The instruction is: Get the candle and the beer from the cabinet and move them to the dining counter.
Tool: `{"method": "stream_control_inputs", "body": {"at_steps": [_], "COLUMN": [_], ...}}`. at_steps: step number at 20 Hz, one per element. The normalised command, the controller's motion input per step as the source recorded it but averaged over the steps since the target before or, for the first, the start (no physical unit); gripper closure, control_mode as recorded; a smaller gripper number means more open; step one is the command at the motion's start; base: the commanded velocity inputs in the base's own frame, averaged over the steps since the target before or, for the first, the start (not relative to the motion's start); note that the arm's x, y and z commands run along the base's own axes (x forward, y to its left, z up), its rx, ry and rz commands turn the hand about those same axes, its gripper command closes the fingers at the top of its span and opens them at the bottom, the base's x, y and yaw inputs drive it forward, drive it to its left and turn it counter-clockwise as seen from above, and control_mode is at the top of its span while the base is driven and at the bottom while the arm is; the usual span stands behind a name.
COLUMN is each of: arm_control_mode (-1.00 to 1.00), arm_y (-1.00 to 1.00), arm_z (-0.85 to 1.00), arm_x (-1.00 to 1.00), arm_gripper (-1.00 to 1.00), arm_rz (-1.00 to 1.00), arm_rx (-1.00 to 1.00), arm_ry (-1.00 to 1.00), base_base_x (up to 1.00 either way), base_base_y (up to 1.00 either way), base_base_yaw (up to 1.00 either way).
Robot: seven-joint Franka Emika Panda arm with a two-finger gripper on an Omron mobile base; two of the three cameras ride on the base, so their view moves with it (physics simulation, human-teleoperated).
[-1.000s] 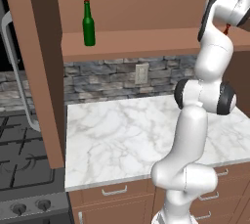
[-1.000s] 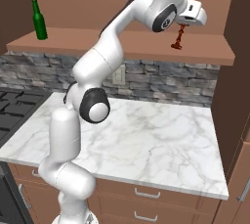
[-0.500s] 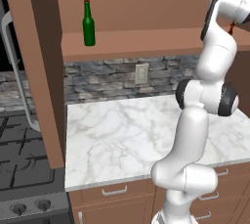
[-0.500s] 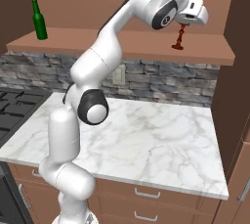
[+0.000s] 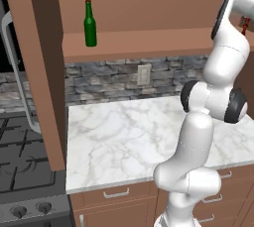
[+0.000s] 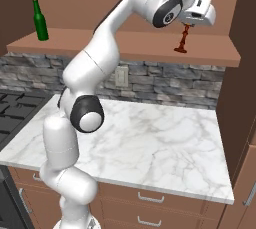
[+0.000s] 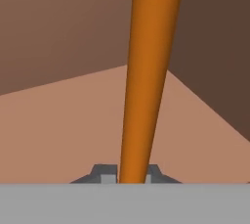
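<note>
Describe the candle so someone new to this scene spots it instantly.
Find the open brown cabinet above the marble worktop. On its inner shelf, go to the right end, where the pincer has come in. There it holds the candle: a thin orange taper on a small dark red holder, unlike the green beer with its red cap at the far left end.
</note>
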Motion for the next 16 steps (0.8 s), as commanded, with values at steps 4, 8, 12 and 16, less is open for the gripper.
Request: {"method": "stream_control_inputs", "body": {"at_steps": [4, 8, 12, 16], "arm_control_mode": [-1.00, -1.00, -1.00, -1.00], "arm_y": [0.03, 0.08, 0.28, 0.52], "arm_z": [0.00, 0.00, 0.00, -0.02], "arm_x": [-0.59, -0.64, -0.84, -1.00], "arm_gripper": [1.00, 1.00, 1.00, 1.00], "arm_rz": [0.00, 0.00, 0.00, 0.03], "arm_rx": [0.00, 0.00, 0.00, -0.01], "arm_ry": [0.00, 0.00, -0.03, -0.12], "base_base_x": [0.00, 0.00, 0.00, 0.00], "base_base_y": [0.00, 0.00, 0.00, 0.00], "base_base_yaw": [0.00, 0.00, 0.00, 0.00]}}
